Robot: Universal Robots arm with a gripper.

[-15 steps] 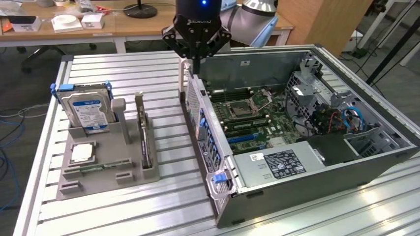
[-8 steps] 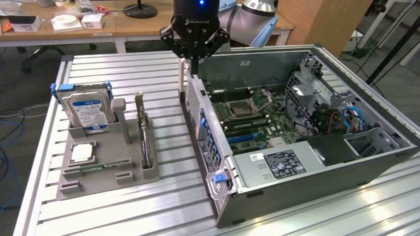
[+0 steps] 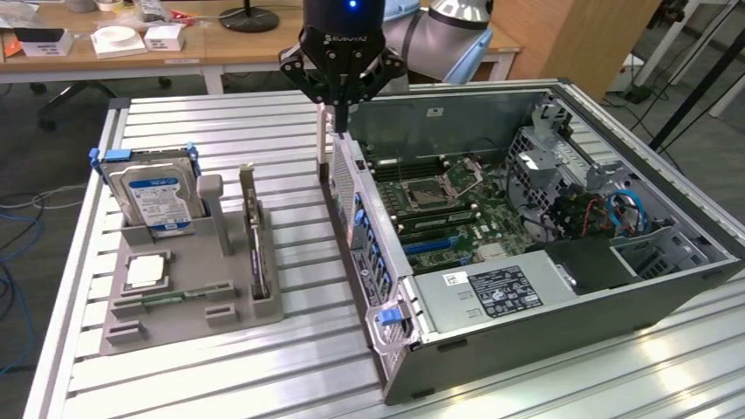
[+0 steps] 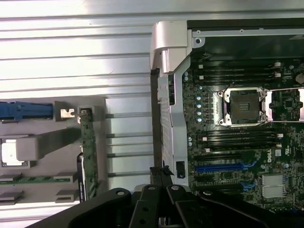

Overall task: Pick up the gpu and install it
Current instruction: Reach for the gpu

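The gpu [image 3: 253, 234] stands on edge in a slot of the grey holder [image 3: 187, 305], its silver bracket at the far end. In the wrist view the gpu [image 4: 89, 152] appears as a thin green strip. My gripper [image 3: 341, 112] hangs shut above the rear wall of the open computer case [image 3: 512, 297], to the exterior view's right of the gpu and well apart from it. Nothing is between the fingers. In the wrist view the gripper [image 4: 161, 176] sits over the case's edge, beside the motherboard [image 4: 237, 142] and its blue slot [image 4: 221, 167].
A hard drive with a blue label [image 3: 157, 196] stands in the holder, and a square processor chip [image 3: 146, 271] lies flat in it. The ridged metal table [image 3: 279, 131] carries everything. Desks with clutter stand behind.
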